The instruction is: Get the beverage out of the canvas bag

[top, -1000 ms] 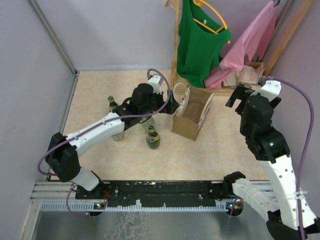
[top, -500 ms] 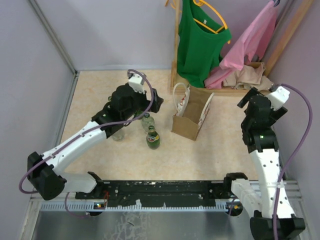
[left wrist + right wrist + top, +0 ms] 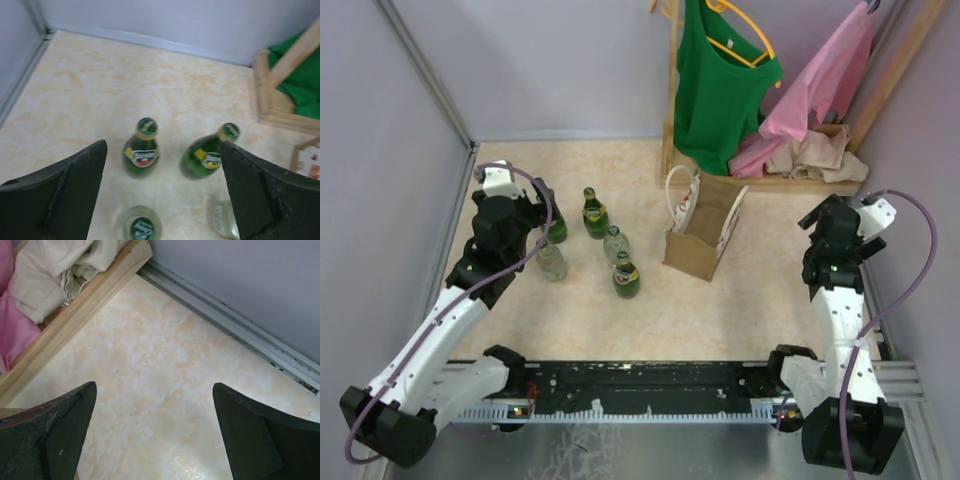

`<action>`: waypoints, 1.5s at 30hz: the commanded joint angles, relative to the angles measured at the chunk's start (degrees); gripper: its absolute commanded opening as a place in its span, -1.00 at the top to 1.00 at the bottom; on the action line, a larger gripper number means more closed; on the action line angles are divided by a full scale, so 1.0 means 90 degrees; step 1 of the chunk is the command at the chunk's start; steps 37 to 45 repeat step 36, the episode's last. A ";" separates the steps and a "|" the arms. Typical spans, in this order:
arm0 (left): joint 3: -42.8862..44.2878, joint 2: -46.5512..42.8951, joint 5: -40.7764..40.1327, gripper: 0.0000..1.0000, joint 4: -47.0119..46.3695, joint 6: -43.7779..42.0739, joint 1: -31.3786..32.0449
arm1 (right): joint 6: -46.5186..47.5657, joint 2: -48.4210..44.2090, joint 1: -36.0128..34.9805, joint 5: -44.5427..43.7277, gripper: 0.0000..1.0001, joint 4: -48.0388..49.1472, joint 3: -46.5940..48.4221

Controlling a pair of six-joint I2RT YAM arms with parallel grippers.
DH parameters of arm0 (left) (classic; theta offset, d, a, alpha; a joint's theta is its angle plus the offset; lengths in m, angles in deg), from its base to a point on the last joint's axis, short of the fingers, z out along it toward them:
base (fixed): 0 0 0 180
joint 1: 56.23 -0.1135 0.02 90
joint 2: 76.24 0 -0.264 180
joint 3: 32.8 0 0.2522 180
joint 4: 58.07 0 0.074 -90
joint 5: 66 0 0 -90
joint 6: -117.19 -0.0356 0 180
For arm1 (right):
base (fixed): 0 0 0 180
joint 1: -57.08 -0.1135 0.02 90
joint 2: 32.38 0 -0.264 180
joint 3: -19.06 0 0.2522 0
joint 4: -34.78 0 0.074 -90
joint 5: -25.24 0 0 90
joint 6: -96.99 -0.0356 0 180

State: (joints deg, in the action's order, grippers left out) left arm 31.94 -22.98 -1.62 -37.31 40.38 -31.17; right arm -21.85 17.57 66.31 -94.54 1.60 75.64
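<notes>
Both arms had retreated from the canvas bag (image 3: 700, 245), left end effector (image 3: 162, 145) and right end effector (image 3: 154, 386) apart and empty; a green bottle (image 3: 593, 212) stood outside, so the extraction was apparently done.

On the wooden rack (image 3: 898, 70) hang 2 garments, a green top (image 3: 720, 90) and a pink shirt (image 3: 825, 80), above beige cloth (image 3: 815, 155).

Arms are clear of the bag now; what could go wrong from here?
1. The open left gripper hangs above the upright bottles; a low sweep toward the canvas bag could topple them.
2. The bag's loop handles stand up at its mouth and could snag a finger, dragging the bag.
</notes>
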 commanded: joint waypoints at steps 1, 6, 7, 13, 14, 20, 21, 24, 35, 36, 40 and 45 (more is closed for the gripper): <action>-0.0424 -0.0420 -0.1664 -0.99 0.0073 -0.0177 -0.0211 | -0.0313 -0.0095 0.0058 -0.0147 -0.98 0.0595 -0.0083; -0.0734 -0.0658 -0.1816 -0.99 -0.0007 -0.0603 -0.1056 | -0.0418 -0.0186 0.0058 -0.0331 -0.98 0.0627 -0.0197; -0.0747 -0.0678 -0.1706 -0.99 -0.0012 -0.0534 -0.1278 | -0.0453 -0.0189 0.0058 -0.0368 -0.98 0.0602 -0.0213; -0.0729 -0.0357 -0.0700 -0.99 -0.0078 -0.0064 -0.2919 | -0.0609 -0.0194 0.0058 -0.0576 -0.98 0.0591 -0.0358; -0.0714 -0.0212 -0.0483 -0.99 -0.0024 0.0091 -0.3242 | -0.0613 -0.0190 0.0058 -0.0612 -0.98 0.0636 -0.0403; -0.0670 0.0596 0.0207 -0.99 0.0182 0.0709 -0.4239 | -0.0666 -0.0171 0.0058 -0.0665 -0.98 0.0698 -0.0539; -0.0666 0.0660 0.0148 -0.99 0.0204 0.0778 -0.4239 | -0.0667 -0.0170 0.0058 -0.0689 -0.98 0.0694 -0.0540; -0.0765 0.0659 0.0191 -0.99 0.0088 0.0868 -0.4241 | -0.0693 -0.0161 0.0058 -0.0776 -0.98 0.0708 -0.0549; -0.1444 0.0094 0.0691 -0.99 -0.0828 0.0649 -0.4241 | -0.0658 -0.0282 0.0057 -0.1070 -0.98 0.0963 -0.0792; -0.1488 0.0065 0.0741 -0.99 -0.0881 0.0625 -0.4240 | -0.0655 -0.0307 0.0058 -0.1087 -0.98 0.0984 -0.0810; -0.1488 0.0065 0.0741 -0.99 -0.0881 0.0625 -0.4240 | -0.0655 -0.0307 0.0058 -0.1087 -0.98 0.0984 -0.0810; -0.1488 0.0065 0.0741 -0.99 -0.0881 0.0625 -0.4240 | -0.0655 -0.0307 0.0058 -0.1087 -0.98 0.0984 -0.0810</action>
